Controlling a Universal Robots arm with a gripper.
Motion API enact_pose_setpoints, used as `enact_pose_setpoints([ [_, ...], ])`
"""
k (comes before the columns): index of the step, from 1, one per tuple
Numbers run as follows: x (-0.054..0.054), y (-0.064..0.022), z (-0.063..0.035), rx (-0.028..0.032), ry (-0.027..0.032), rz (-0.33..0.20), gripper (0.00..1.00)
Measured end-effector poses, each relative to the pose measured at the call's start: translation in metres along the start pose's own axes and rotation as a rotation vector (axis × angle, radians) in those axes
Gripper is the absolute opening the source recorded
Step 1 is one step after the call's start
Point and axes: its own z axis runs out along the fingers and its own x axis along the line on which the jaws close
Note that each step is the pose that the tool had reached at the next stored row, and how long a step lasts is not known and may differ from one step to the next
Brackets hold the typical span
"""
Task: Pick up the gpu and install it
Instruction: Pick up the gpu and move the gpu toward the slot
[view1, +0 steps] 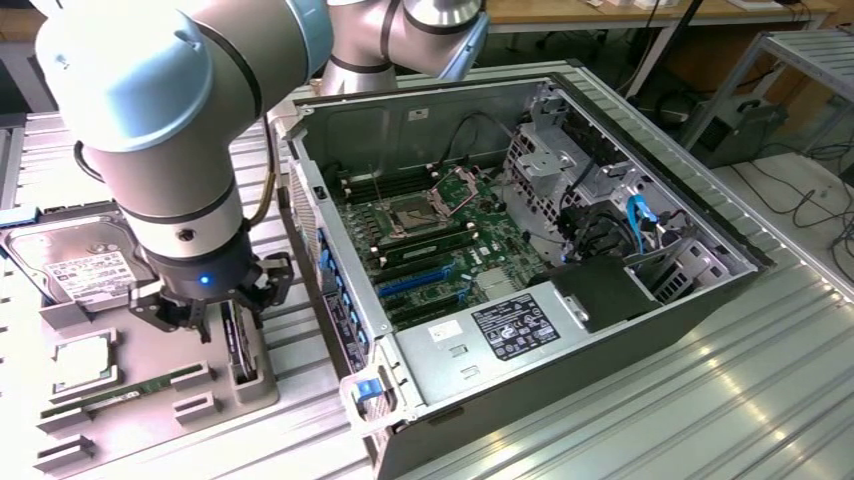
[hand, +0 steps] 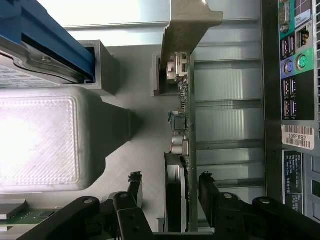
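The gpu (view1: 242, 347) is a thin dark card standing on edge in a slot of the grey parts holder (view1: 200, 410), at the exterior view's left beside the open computer case. In the wrist view the gpu (hand: 181, 150) is seen edge-on, with its metal bracket (hand: 187, 25) at the far end. My gripper (view1: 214, 312) hangs directly over it. The gripper (hand: 171, 189) is open, and its black fingers (hand: 136, 186) straddle the card's near end, one on each side. A small gap shows between the fingers and the card.
The open computer case (view1: 694, 300) lies on its side with the motherboard and its blue slots (view1: 414, 281) exposed. On the holder sit a hard drive (view1: 78, 266), a processor (view1: 88, 361) and a green memory stick (view1: 127, 396). The case's rear ports (hand: 295, 60) are close alongside.
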Motion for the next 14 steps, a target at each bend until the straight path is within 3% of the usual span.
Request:
enact_pose_setpoints([
  [2,-0.0006,0.0,0.0005,-0.0001,-0.0002,0.0,0.56],
  [4,-0.0012,0.0,0.0009,0.0001,0.0001,0.0,0.42],
  [14,-0.0022,0.0,0.0018,0.0001,0.0001,0.0,0.42],
])
